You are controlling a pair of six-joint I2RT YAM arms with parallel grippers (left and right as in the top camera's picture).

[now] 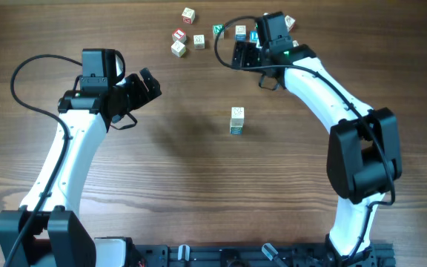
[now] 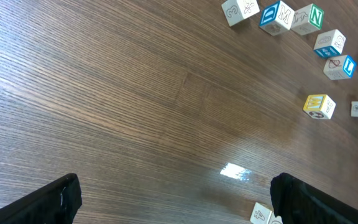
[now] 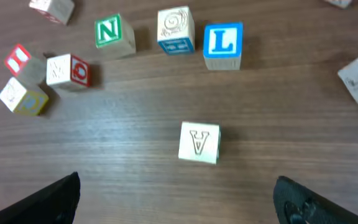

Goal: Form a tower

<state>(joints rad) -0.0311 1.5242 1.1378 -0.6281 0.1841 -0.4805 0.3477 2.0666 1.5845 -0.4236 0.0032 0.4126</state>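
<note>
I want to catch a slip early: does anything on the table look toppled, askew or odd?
Nothing stands out. The tower stands as one straight column in the middle, and the loose letter cubes lie scattered at the far side.

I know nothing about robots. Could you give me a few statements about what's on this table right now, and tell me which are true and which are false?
1. The tower stands alone in the middle of the table, touched by neither arm. True.
2. The right fingers are clamped on a cube. False: they are open, and the A cube lies free on the table ahead of them.
3. The left fingers are open and empty. True.
4. The green N cube tops the tower. False: it lies on the table, near the blue L cube.
</note>
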